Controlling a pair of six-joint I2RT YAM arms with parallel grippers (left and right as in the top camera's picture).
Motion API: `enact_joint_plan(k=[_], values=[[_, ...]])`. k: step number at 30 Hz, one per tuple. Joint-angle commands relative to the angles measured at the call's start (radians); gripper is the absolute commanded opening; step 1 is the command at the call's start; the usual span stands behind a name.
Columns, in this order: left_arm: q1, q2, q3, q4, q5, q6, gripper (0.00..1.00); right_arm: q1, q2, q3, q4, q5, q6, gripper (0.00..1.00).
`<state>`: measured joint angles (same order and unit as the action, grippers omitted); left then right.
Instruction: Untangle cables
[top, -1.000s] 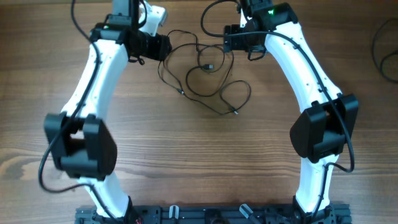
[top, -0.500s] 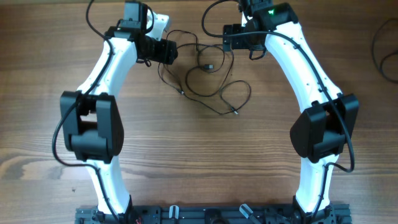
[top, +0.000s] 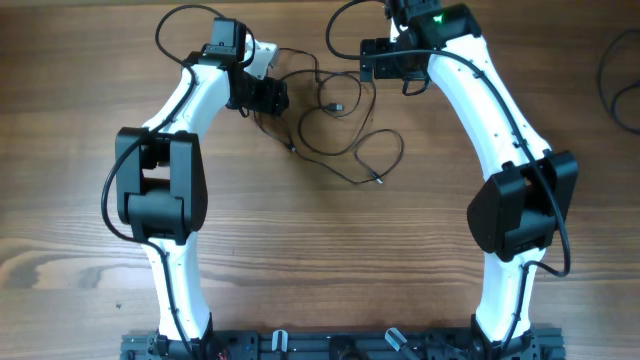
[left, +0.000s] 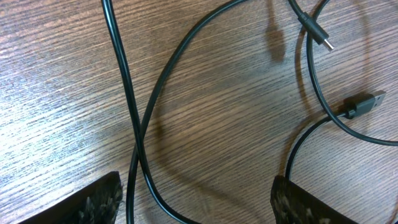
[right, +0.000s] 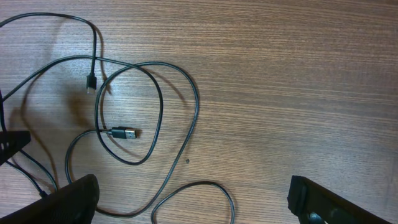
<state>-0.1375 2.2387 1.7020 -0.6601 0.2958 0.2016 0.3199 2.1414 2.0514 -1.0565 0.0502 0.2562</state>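
The cables (top: 345, 135) are thin black wires lying in loose, overlapping loops on the wooden table between my two arms. My left gripper (top: 272, 97) sits at their left edge, open. In the left wrist view two strands (left: 134, 124) cross and run down between its fingers (left: 102, 202), touching neither; a USB plug (left: 367, 102) and a small plug (left: 320, 38) lie beyond. My right gripper (top: 372, 62) hovers at the upper right of the tangle, open wide. Between its fingers (right: 323, 202) a cable loop (right: 199, 186) rests flat on the table. Nothing is held.
Another dark cable (top: 615, 80) lies at the table's right edge. The left arm's own thicker cable (top: 180, 20) arcs behind its wrist. The arm bases stand on a black rail (top: 340, 345) at the front edge.
The left arm has swung right and its gripper has come down onto the tangle's left edge. Both grippers have opened wider. The right arm has stayed put.
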Motion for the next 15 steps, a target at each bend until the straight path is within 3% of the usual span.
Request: enact_joint_plan(k=[1,15], values=[[-0.007,0.005,0.010,0.003,-0.001,-0.008,0.71,-0.003,0.014,0.002,0.005,0.021,-0.018,1.00],[-0.010,0.013,0.010,-0.005,-0.002,-0.008,0.23,-0.003,0.014,0.002,0.001,0.021,-0.018,1.00]])
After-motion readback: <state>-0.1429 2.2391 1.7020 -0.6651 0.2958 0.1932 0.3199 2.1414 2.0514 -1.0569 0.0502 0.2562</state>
